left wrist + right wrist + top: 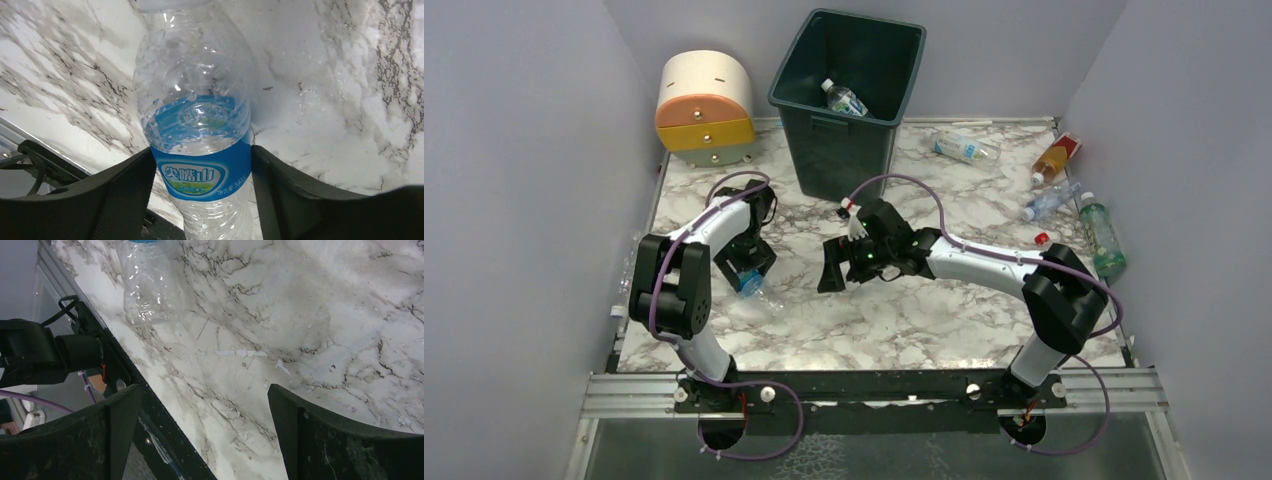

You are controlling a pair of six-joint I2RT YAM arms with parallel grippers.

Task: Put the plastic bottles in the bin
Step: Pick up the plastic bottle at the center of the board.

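Clear bottle (195, 125) in left pincer (201, 167), bin (839, 150) beyond, drawer unit (706, 110) beside it

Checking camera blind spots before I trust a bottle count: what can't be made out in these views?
- Top end of the held bottle: left wrist view, cut off by the upper edge; the left gripper clamps its label.
- Bottom of the bin: top view, dark walls hide anything beneath the bottle inside.
- Red-capped bottle: top view, the right gripper covers its body.
- Far bottles: top view, labels too small to read.
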